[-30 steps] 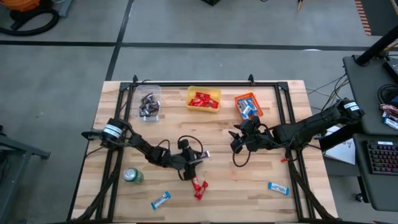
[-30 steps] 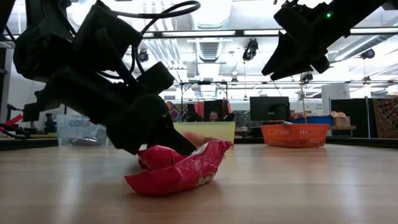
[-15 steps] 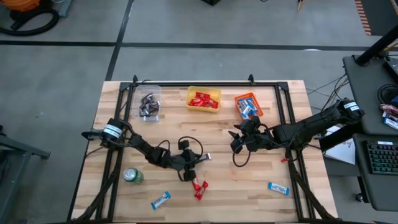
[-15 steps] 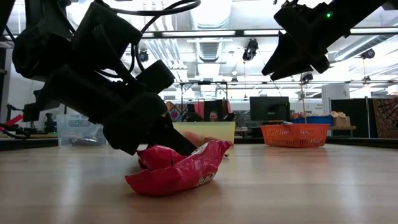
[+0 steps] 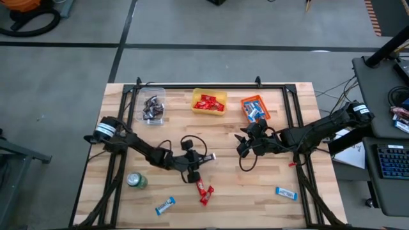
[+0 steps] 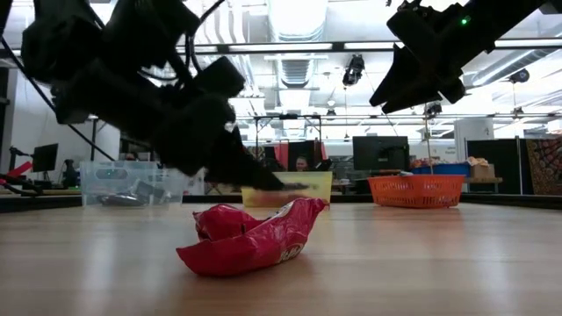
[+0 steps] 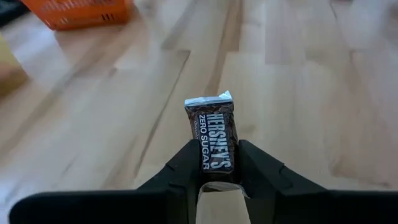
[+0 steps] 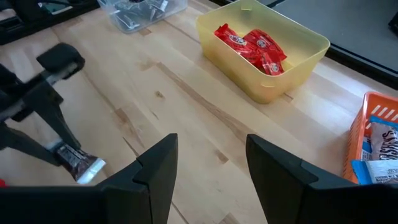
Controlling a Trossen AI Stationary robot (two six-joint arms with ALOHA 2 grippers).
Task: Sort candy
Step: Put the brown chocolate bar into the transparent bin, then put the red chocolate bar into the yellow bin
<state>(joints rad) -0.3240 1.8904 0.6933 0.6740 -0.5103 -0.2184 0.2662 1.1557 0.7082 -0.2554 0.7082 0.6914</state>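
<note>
My left gripper is mid-table, shut on a dark brown candy bar with a silver end, held above the wood. My right gripper hovers open right of centre with nothing between its fingers. Two red candies lie flat on the table just near of the left gripper, and fill the front of the low view. Blue-and-white candies lie near the front edge, one at the left and one at the right. My left gripper pinches the brown bar between its two fingers by the long sides near its back end. The fingers slant down from the table's left and lie along the bar, which sticks out past the fingertips. The bar is lifted clear of the table.
Along the far edge stand a clear bin with brown candies, a yellow bin with red ones and an orange bin with blue ones. A round green can stands near the front left. Black frame rails run along the table's sides.
My left gripper has risen from the table beside the red candies, carrying the brown candy up clear of the wood. The red candies have stayed where they were.
</note>
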